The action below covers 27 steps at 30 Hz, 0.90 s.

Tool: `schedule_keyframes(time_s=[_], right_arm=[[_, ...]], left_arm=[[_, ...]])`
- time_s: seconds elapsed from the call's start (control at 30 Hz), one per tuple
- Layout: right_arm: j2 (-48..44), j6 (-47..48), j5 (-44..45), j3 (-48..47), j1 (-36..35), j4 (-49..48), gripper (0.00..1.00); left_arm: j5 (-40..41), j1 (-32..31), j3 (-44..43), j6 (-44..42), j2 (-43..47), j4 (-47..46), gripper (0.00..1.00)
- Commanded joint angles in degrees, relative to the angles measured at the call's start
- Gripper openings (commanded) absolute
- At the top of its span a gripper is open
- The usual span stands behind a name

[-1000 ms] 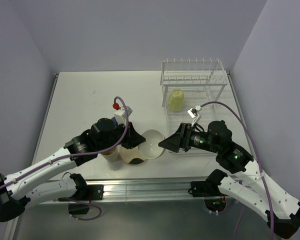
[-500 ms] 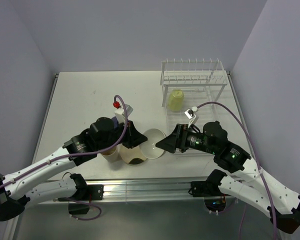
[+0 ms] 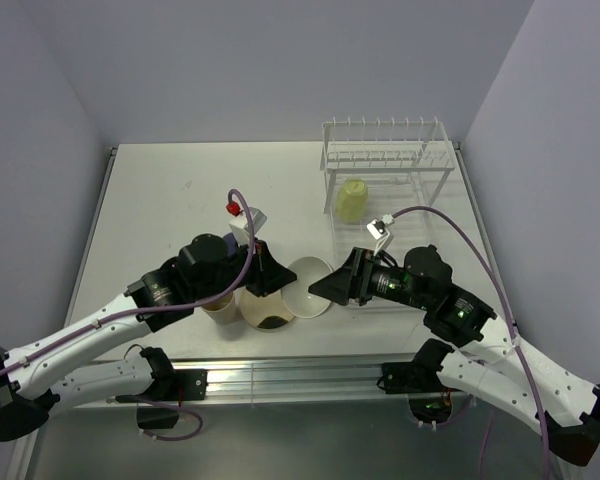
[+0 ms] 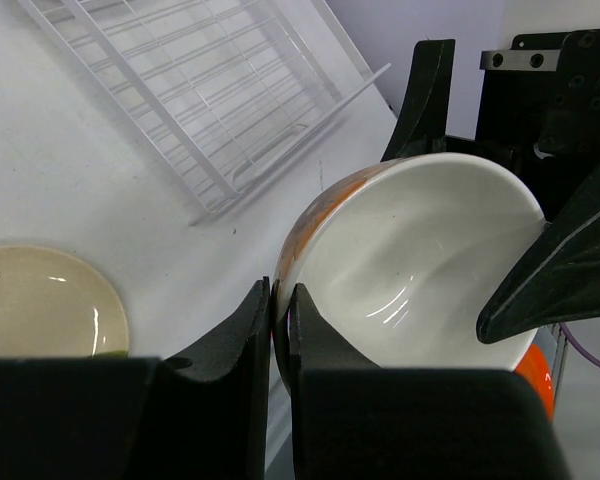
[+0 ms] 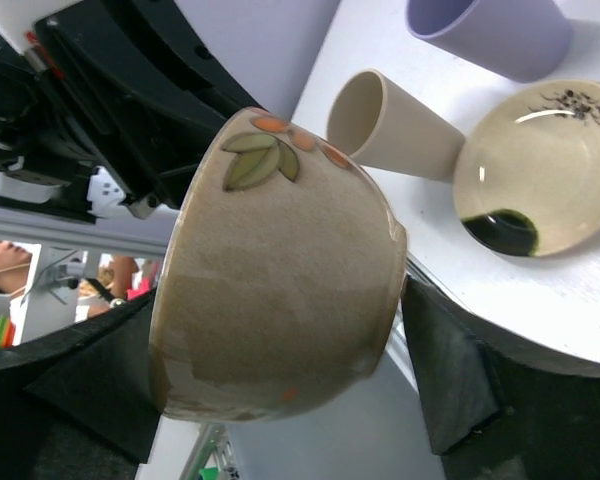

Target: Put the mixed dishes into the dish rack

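Left gripper (image 4: 280, 300) pinches bowl (image 3: 305, 285) rim, holding it tilted near-centre, left of rack (image 3: 385, 152), so right gripper (image 3: 328, 287), jaws spread around it, can take handoff; contact looks not yet made.

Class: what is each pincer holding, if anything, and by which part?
The left pincer holds the small bowl, pinched across its rim. The right pincer stands open around the bowl's outer sides, with no grip visible.

Bright, even overhead light, soft shadows, glare inside the glossy bowl (image 4: 410, 260), blurry wrist-view foregrounds.
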<state>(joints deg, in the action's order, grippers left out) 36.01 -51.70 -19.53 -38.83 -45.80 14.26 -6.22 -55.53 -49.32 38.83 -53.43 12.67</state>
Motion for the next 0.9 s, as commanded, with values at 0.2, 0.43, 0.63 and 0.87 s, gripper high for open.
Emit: schedule_keyframes(time_s=[0.2,0.43,0.63,0.87], right_arm=[[-0.41,-3.05,0.37,1.12,-1.04,-6.44,0.70],[-0.33,-2.44,2.38,0.16,-1.22,-3.72,0.00],[-1.73,-1.04,6.78,-1.24,-1.22,1.29,0.00],[-3.31,-1.21,10.12,-1.16,-1.22,2.26,0.00]], left_arm=[[-1.08,-1.16,-3.41,2.39,-0.27,-9.77,0.00],[-1.07,-1.34,-5.52,1.60,-3.16,-9.50,0.00],[-0.99,-1.43,-6.58,1.34,-3.96,-9.42,0.23],[-1.69,-1.43,-6.32,0.99,-3.88,-9.59,0.51]])
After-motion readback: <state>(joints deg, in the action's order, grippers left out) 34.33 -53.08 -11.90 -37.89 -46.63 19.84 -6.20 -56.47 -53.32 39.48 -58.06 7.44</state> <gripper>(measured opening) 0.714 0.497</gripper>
